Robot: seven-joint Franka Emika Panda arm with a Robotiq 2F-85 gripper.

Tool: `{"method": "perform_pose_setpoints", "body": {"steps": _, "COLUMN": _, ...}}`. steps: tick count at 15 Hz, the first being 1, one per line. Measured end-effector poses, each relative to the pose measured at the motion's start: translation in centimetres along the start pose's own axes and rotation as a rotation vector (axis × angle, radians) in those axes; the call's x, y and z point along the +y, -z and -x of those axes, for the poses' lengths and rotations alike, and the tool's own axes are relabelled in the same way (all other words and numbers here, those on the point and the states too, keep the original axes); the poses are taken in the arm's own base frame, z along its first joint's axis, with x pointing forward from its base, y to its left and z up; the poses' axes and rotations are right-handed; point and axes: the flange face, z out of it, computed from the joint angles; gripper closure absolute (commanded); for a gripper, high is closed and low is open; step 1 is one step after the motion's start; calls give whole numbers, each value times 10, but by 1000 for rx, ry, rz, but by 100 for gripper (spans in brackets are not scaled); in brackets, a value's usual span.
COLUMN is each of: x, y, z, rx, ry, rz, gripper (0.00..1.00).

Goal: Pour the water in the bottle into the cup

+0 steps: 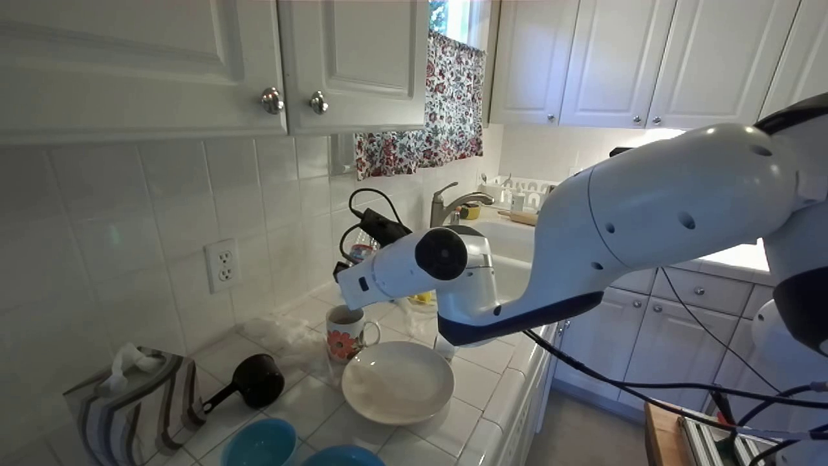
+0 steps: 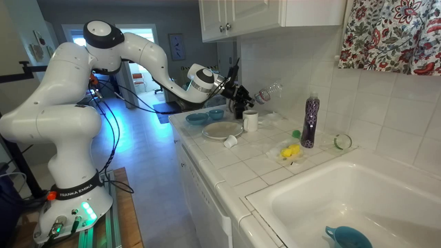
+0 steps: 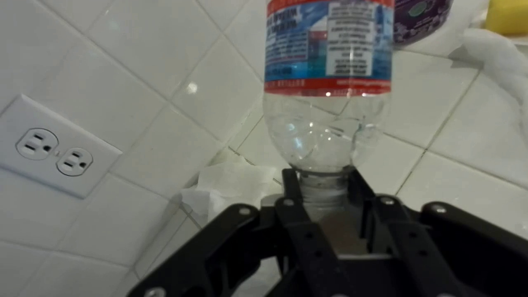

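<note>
Btl (image 3: 328, 57) (clear), neck w/in gripper (image 3: 323, 178)

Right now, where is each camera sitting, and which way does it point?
An exterior view: above the counter, facing along it toward the sink; much of the arm shows.
An exterior view: from the sink end, facing back along the counter; nearly the whole arm shows, including its base.
Wrist view: mounted on the arm, looking past the gripper at the clear bottle it grips; of the robot, only the gripper shows.
Both exterior views share the mug, from roughly opposite directions.
</note>
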Motion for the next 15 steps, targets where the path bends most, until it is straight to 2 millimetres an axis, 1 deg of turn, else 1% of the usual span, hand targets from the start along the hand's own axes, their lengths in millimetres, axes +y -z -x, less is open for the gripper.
{"method": "perform_pose_setpoints", "body": {"steps": 3, "x": 4, "y": 3, "z": 7, "rx": 19, "ry": -153, "rz": 47, "gripper": 92}}
{"method": "perform_pose_setpoints", "body": {"steps": 7, "x": 7, "y": 5, "z": 28, "rx": 31, "ry": -360, "rz": 101, "gripper": 92}}
{"method": "perform_pose_setpoints", "body": {"steps": 11, "x": 6, "y": 5, "z": 46, "rx": 53, "ry": -575, "rz": 149, "gripper": 92}}
{"method": "perform_pose_setpoints", "body": {"steps": 15, "x": 3, "y": 4, "z": 59, "rx": 73, "ry": -796, "rz": 188, "gripper": 92}}
